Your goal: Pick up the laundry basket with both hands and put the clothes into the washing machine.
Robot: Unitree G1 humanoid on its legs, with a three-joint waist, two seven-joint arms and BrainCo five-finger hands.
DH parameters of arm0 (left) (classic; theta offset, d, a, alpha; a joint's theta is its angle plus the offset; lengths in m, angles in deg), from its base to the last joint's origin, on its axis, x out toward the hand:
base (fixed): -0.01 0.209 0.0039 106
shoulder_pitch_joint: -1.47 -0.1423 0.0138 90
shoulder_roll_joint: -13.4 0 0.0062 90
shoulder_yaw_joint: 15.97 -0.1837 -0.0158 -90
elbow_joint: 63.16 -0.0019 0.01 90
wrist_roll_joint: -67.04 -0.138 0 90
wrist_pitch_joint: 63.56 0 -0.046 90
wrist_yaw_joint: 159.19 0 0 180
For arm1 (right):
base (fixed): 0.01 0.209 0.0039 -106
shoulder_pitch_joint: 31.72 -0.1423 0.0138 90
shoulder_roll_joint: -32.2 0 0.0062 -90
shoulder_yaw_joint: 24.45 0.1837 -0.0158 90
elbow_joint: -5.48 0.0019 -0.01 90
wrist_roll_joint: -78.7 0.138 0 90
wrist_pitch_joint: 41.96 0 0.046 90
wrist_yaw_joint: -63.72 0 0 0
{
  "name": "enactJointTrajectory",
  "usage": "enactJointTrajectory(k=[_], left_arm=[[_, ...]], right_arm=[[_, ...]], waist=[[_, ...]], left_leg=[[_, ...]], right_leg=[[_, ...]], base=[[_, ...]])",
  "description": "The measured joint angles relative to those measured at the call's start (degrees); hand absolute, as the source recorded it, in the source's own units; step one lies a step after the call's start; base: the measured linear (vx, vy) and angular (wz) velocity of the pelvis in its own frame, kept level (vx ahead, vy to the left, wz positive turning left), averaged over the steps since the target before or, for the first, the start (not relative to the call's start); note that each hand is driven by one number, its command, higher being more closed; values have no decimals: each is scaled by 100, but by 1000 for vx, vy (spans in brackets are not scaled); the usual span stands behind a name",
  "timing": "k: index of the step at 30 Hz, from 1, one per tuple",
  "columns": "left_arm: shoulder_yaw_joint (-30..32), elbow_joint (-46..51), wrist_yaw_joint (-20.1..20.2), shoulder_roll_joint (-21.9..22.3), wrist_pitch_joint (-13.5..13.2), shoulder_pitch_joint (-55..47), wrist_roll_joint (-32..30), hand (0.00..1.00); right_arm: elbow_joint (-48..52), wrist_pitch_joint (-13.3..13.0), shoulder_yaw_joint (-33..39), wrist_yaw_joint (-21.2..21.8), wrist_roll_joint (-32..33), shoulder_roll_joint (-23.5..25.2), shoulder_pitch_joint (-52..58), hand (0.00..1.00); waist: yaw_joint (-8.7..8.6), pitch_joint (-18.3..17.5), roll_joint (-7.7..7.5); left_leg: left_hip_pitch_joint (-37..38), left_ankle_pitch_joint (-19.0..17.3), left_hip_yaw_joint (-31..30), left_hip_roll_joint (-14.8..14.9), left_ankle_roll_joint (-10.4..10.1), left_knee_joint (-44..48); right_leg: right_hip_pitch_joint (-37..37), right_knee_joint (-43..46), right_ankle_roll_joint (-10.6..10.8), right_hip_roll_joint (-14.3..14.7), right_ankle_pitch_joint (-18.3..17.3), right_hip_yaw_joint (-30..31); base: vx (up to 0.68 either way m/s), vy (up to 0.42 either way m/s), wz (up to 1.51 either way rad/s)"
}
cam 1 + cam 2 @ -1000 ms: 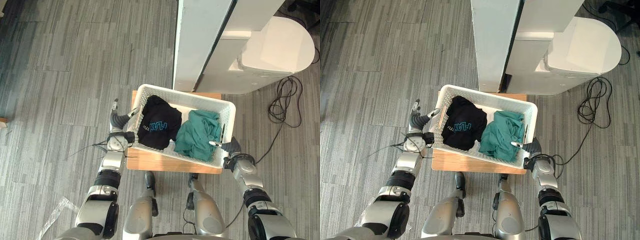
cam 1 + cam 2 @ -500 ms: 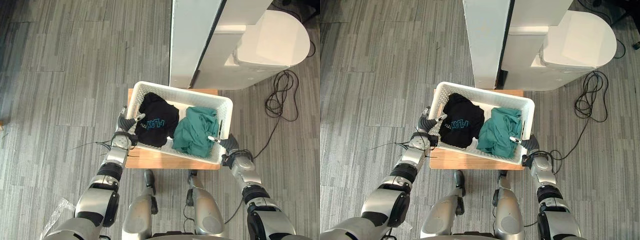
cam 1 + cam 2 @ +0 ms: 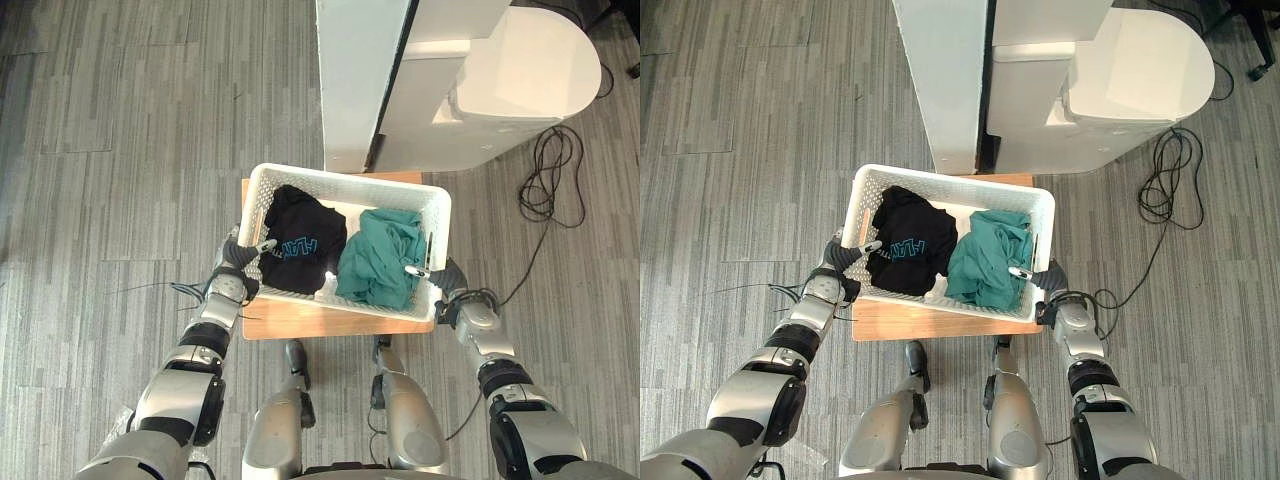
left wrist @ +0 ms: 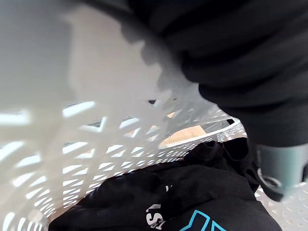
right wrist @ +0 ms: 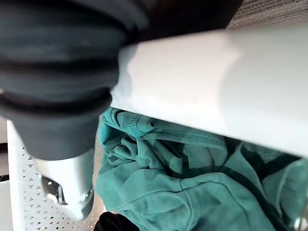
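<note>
A white lattice laundry basket [image 3: 345,178] stands on a small wooden table [image 3: 330,322]. It holds a black garment [image 3: 300,245] with blue print on the left and a teal garment [image 3: 385,265] on the right. My left hand [image 3: 238,268] is against the basket's left rim, its thumb [image 4: 281,168] hooked over the rim above the black garment [image 4: 192,202]. My right hand [image 3: 448,285] grips the right rim [image 5: 216,82], its thumb [image 5: 72,178] inside over the teal garment [image 5: 192,192]. The fingers of both hands are hidden below the rim.
A white washing machine [image 3: 520,70] with a rounded top stands beyond the basket at the far right. A tall white panel [image 3: 355,80] rises beside it, just behind the table. Grey plank floor [image 3: 120,150] lies open to the left.
My left hand has moved in from beside the basket to its left rim, with the thumb over the edge. The right hand stays on the right rim. The camera has shifted.
</note>
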Motion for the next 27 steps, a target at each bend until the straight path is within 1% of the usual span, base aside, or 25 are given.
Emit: enactJointTrajectory(k=[3,9,15,17,20,22,25,27], left_arm=[[-132,-40,10,-72,21,45,-14,100],[-154,-51,-7,-85,54,56,-196,100],[-161,-62,-4,-82,76,36,-210,100],[-228,-49,-2,-56,42,-133,-209,100],[-373,-18,42,-44,8,-377,-208,100],[-381,28,113,52,-33,-645,-207,100],[-400,133,268,239,-63,-1131,-190,100],[-409,704,343,416,-86,-1769,-182,100]], right_arm=[[-79,1,-14,-149,-51,-6,-68,100],[-100,4,-74,-156,-174,-116,-90,100],[-103,46,-76,-192,-328,-95,-91,100],[-133,155,-65,-237,-448,-81,-79,100],[-221,235,8,-240,-474,-102,30,100],[-213,279,92,-240,-489,-87,242,100],[-50,463,121,-222,-544,-80,778,100],[468,590,360,-142,-626,4,1483,100]], waist=[[-5,2,-4],[-9,-1,-11],[-11,-4,-38],[-20,-13,-53],[-13,-42,-60],[-14,-172,-60],[-21,-522,-52],[-21,-739,-15]], left_leg=[[0,1,44,-6,0,1],[4,3,51,-16,2,-1],[71,2,52,-9,1,-3],[194,-1,45,0,0,-35],[354,-32,28,14,14,-37],[433,-64,-21,14,10,-38],[480,-91,-116,19,-1,-37],[569,-94,-257,22,-5,-37]], right_leg=[[-12,-7,-1,-2,27,57],[-17,-8,6,-6,38,77],[58,-27,8,2,39,27],[210,-102,9,14,39,-4],[436,-185,12,26,36,-49],[555,-239,36,26,18,-93],[730,-339,74,24,-10,-234],[901,-339,109,14,-36,-368]], base=[[-7,-4,-5],[0,-1,-1],[0,0,0],[17,-5,2],[40,-6,5],[46,0,13],[68,-4,22],[76,-8,28]])
